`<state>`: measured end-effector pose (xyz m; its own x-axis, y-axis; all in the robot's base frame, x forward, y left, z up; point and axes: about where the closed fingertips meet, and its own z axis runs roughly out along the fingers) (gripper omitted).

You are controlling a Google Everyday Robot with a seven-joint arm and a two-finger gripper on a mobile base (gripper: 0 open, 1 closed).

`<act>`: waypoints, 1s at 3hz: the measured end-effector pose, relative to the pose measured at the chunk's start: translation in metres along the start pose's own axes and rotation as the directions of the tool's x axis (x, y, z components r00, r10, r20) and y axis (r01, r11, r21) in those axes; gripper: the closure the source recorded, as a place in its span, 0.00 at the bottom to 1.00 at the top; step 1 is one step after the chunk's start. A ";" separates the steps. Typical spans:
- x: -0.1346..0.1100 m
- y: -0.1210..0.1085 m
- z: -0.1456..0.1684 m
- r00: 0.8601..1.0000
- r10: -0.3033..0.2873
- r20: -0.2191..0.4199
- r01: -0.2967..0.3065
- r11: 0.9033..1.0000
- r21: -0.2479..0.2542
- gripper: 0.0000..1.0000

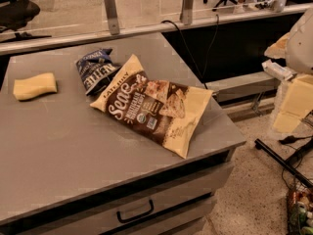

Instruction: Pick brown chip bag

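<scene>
Camera view: the brown chip bag (154, 106) lies flat on the grey table (63, 160), right of centre. Its right-hand end comes close to the table's right edge. The long axis runs from far-left to near-right. The far-left corner touches a blue chip bag (95, 70) and seems to overlap it slightly. A pale-yellow sponge (34, 86) sits well apart at the left.

The gripper (293, 102) shows as a pale shape at the right border of the view, off the table and above the floor. It is spread wide open. It holds nothing that can be made out.

Judgement: approach not begun. The bag lies to the gripper's left, cream right-hand end nearest. The reach should go leftward over the table edge and close across the short axis, away from the blue bag.
</scene>
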<state>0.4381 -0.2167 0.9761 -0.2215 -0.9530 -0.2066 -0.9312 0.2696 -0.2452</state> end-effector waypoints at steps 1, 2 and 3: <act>-0.005 -0.004 0.001 1.000 -0.006 0.010 0.006 1.000 0.008 0.00; -0.030 -0.022 0.015 0.998 -0.038 0.045 0.037 0.999 0.014 0.00; -0.064 -0.036 0.040 0.993 -0.070 0.097 0.070 0.998 0.004 0.00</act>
<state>0.4976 -0.1600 0.9607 -0.1266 -0.9517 -0.2797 -0.9434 0.2027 -0.2627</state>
